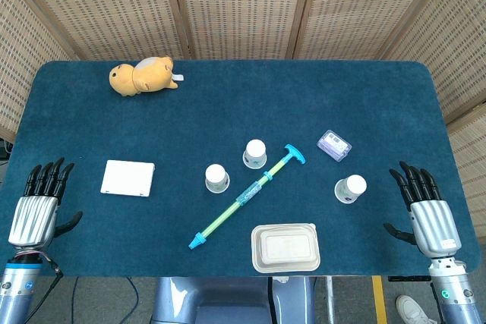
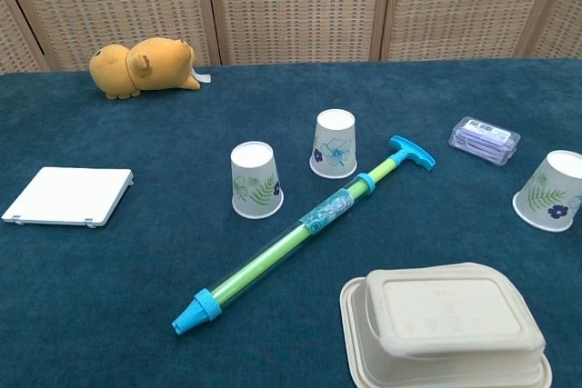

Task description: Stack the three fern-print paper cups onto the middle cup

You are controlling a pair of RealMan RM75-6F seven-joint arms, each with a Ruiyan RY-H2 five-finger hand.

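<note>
Three fern-print paper cups stand upside down on the blue table. The left cup (image 1: 217,178) (image 2: 255,180) and the middle cup (image 1: 255,153) (image 2: 335,144) are close together; the right cup (image 1: 351,188) (image 2: 551,191) stands apart toward the right. My left hand (image 1: 39,204) hovers above the table's front left edge, fingers spread, holding nothing. At the front right edge my right hand (image 1: 425,209) is likewise spread and empty, a short way right of the right cup. Neither hand shows in the chest view.
A green and blue pump tube (image 1: 247,196) (image 2: 305,232) lies diagonally beside the left and middle cups. A beige upside-down food box (image 1: 285,247) (image 2: 449,327) sits at the front. Also on the table: a white flat square (image 1: 127,177), a purple case (image 1: 334,146), a yellow plush toy (image 1: 144,75).
</note>
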